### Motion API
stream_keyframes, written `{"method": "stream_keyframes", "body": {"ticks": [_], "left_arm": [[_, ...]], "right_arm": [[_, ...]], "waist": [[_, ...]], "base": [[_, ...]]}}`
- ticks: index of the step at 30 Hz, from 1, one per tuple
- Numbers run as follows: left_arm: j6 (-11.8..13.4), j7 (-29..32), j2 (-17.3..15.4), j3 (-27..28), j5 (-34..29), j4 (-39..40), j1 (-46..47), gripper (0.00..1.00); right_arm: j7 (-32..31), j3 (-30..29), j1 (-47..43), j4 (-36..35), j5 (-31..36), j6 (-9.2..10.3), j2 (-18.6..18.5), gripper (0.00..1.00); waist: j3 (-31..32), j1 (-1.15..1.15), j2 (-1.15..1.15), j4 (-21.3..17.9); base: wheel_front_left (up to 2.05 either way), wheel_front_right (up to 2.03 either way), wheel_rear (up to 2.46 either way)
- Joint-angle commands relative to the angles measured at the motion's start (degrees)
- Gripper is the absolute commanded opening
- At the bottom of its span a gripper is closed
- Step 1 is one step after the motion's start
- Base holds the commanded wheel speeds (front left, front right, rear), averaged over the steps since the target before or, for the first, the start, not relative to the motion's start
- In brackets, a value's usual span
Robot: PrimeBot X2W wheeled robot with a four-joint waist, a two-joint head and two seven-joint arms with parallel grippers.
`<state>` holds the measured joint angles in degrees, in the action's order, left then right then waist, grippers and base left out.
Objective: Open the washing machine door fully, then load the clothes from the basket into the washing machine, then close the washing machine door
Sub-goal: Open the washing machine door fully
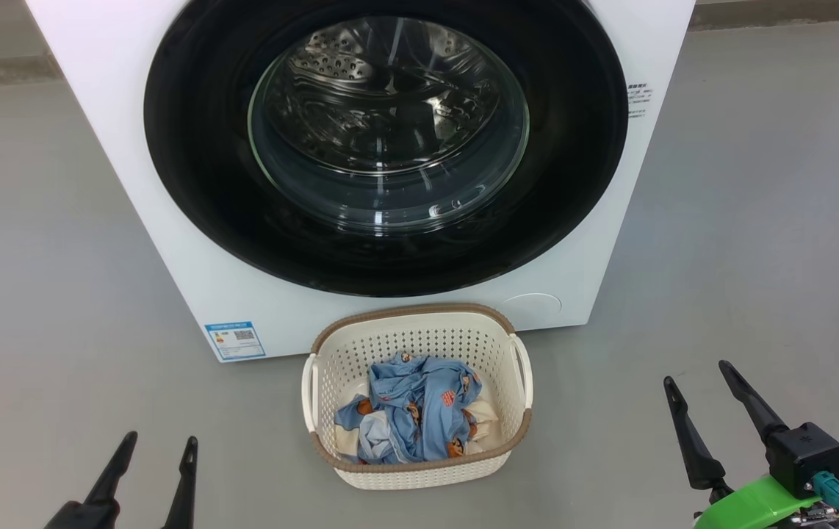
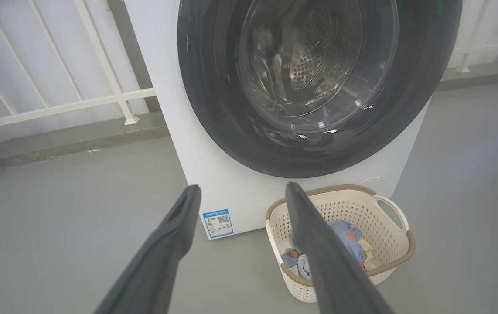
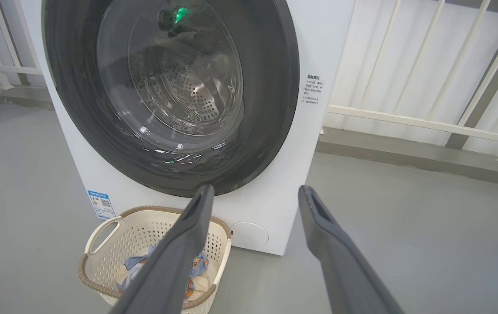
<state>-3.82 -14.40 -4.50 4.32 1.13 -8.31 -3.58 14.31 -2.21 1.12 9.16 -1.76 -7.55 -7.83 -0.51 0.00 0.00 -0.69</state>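
Observation:
The white washing machine [image 1: 170, 242] stands ahead with its round black door [image 1: 199, 147] shut, the steel drum visible through the glass. On the floor in front sits the cream basket [image 1: 419, 334] holding the light blue clothes [image 1: 419, 408] over cream cloth. My left gripper [image 1: 159, 444] is open at the lower left, left of the basket. At the lower right my right gripper [image 1: 695, 371] is open too, nothing between its fingers. The left wrist view shows the door [image 2: 205, 87] and basket [image 2: 388, 226]; in the right wrist view I see the door [image 3: 271, 87] and basket [image 3: 114, 248].
Grey floor [image 1: 757, 220] spreads on both sides of the machine. A white railing [image 2: 57, 104] runs behind the machine on the left, and more railing [image 3: 428, 122] stands behind on the right. A blue label [image 1: 234, 339] marks the machine's lower left corner, a round cap [image 1: 533, 305] its lower right.

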Motion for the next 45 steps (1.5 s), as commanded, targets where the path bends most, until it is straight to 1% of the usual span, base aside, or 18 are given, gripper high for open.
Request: {"method": "stream_keyframes", "body": {"ticks": [1, 8, 14, 34, 39, 45], "left_arm": [[-0.04, -0.60, -0.60, 2.14, -0.52, 1.50, 1.39, 1.00], [0.05, -0.60, -0.55, 2.52, -0.38, 1.38, 1.33, 1.00], [-0.19, -0.60, -0.44, 2.76, -0.19, 1.35, 1.49, 1.00], [-0.44, -0.60, 0.10, 3.45, -0.01, 1.90, 1.57, 1.00], [-0.80, -0.60, 0.32, 3.49, 0.14, 1.64, 1.60, 1.00], [-1.19, -0.60, 0.51, 3.72, 0.18, 1.38, 1.59, 1.00]], "right_arm": [[0.69, 1.28, 1.14, -1.03, 0.12, 0.06, -0.60, 1.00], [0.69, 1.30, 1.27, -0.65, 0.07, 0.06, -0.60, 1.00], [0.69, 1.40, 1.30, -0.58, 0.00, 0.06, -0.62, 1.00], [0.69, 1.59, 1.31, -0.42, -0.18, 0.06, -0.75, 1.00], [0.69, 1.70, 1.32, -0.42, -0.27, 0.06, -0.71, 1.00], [0.69, 1.70, 1.34, -0.45, -0.17, 0.06, -0.72, 1.00]], "waist": [[0.04, 0.00, 0.00, -0.05], [0.04, 0.00, 0.00, -0.16], [0.03, 0.00, 0.00, -0.20], [-0.16, 0.00, 0.00, -0.29], [-0.26, 0.00, 0.00, -0.38], [-0.39, 0.00, 0.00, -0.42]], "base": [[0.00, 0.00, 0.00], [0.03, 0.03, -0.06], [0.42, 0.42, -0.83], [1.06, 1.06, -2.13], [0.60, 0.60, -1.20], [0.17, 0.17, -0.34]]}}
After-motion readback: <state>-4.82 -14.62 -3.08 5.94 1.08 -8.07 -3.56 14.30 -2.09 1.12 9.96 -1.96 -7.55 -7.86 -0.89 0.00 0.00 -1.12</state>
